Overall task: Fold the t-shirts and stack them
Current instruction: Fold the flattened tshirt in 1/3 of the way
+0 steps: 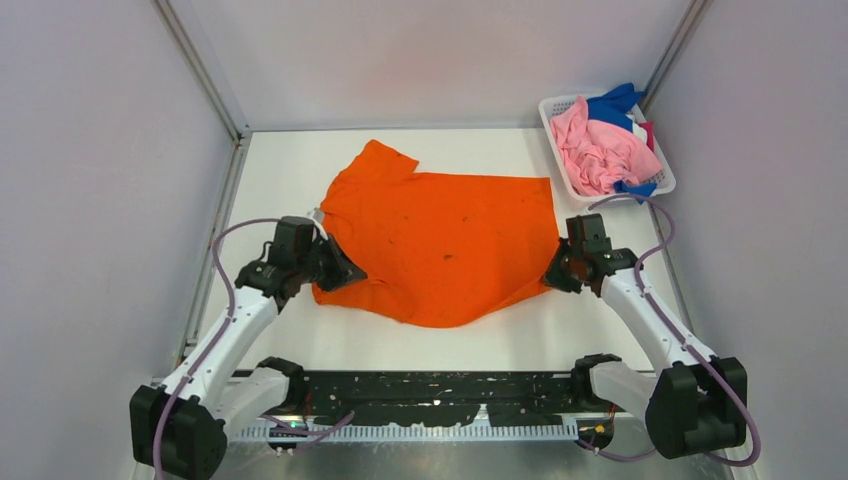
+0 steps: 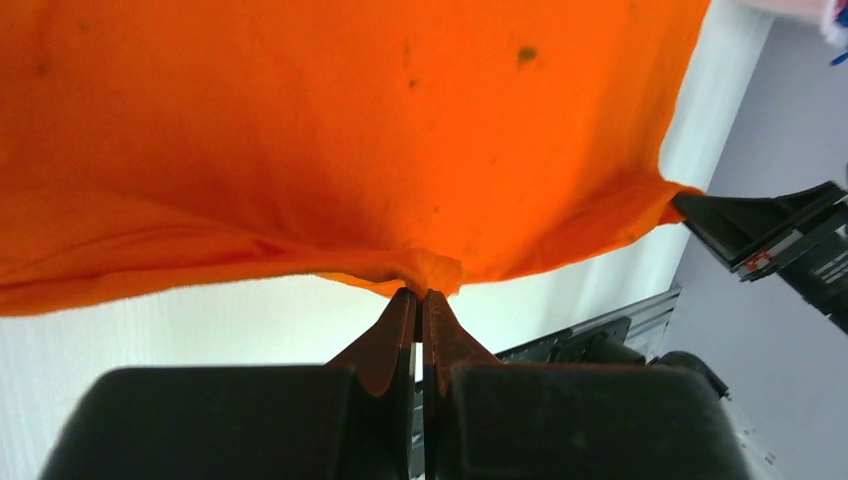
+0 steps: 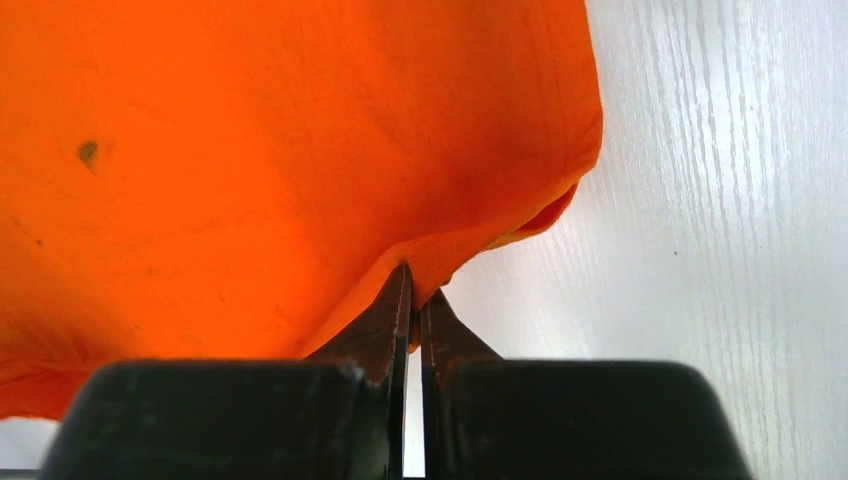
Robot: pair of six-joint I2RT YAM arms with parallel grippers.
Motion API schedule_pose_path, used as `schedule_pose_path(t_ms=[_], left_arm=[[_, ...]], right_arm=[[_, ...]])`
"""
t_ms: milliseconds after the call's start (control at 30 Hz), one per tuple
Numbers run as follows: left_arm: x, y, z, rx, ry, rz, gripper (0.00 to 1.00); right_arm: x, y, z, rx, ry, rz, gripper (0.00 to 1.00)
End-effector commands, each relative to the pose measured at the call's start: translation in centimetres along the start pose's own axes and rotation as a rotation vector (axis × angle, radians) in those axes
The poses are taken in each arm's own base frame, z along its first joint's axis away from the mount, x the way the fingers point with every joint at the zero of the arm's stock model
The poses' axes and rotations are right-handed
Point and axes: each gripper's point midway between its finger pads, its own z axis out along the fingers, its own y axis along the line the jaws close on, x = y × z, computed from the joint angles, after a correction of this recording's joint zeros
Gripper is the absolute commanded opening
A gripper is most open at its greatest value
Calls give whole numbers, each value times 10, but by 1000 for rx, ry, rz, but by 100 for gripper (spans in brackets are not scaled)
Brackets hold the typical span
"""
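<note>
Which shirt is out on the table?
The orange t-shirt: spread on the table, both arms' jaws shut on its near edge. The pink shirt and blue shirt are bunched in the white basket, far right.

The white table (image 1: 500, 340) bears an orange t-shirt (image 1: 440, 240), seemingly mostly flat, and a white basket (image 1: 555, 140).

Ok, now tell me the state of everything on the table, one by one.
orange t-shirt, spread out unfolded, held at two points on its near edge.
left gripper, shut on the orange t-shirt's edge.
right gripper, shut on the orange t-shirt's near edge.
white mesh basket, holding crumpled shirts.
pink t-shirt, crumpled in the basket, unfolded.
blue t-shirt, crumpled in the basket.
</note>
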Motion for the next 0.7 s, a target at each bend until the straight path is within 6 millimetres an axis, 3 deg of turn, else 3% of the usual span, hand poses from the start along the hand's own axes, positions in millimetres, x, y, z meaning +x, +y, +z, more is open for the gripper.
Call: schedule_pose_path(t_ms=[0,300,667], left_arm=[[-46,-36,-9,91,-97,71,0],[-94,-57,-15,116,-158,111,0],[-131,-69,-10,126,-203,154,0]], right_arm=[[-27,16,-7,-30,-58,-35,6],[-55,14,-17,19,-138,-32,6],[-77,14,-14,38,-157,11,7]])
